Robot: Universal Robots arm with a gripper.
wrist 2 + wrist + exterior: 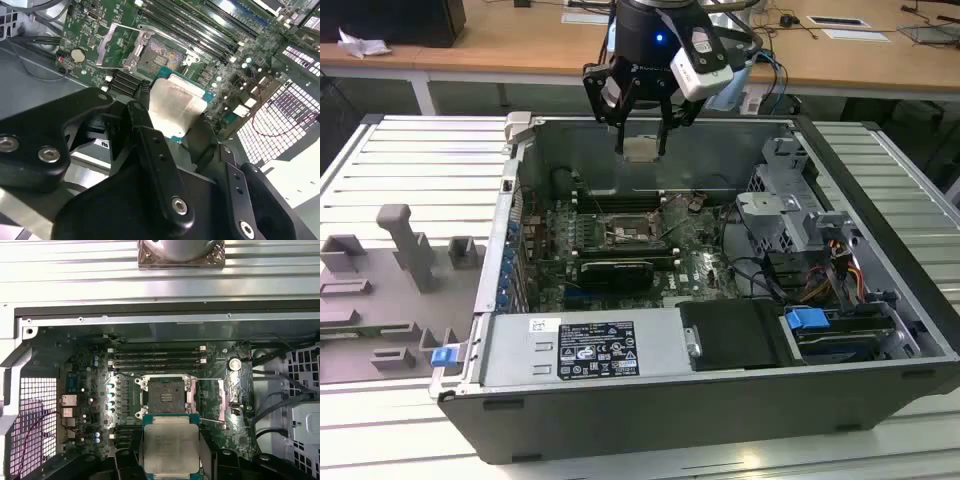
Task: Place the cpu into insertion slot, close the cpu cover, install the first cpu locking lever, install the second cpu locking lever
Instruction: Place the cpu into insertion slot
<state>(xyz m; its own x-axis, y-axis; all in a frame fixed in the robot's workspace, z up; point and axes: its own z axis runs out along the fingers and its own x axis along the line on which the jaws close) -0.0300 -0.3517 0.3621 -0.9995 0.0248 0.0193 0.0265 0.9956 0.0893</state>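
Observation:
My gripper (641, 150) hangs above the open computer case, near its back wall, shut on the cpu (640, 150), a flat silvery-beige square chip held level by two opposite edges. In both wrist views the cpu (171, 446) (175, 107) sits between the black fingers (126, 460). The insertion slot (165, 396) (161, 53) (620, 233) lies uncovered on the green motherboard, below the chip and apart from it. The cpu cover (226, 396) (118, 46) is swung open beside the slot. Thin wire levers (212, 379) stand free next to it.
Long black memory slots (157, 356) run beside the socket. A black card (612, 272) lies in front of it in the exterior view. A labelled power supply (585, 350) fills the case front and a drive cage (785, 205) with cables the exterior view's right. Grey fixtures (410, 250) stand outside on the exterior view's left.

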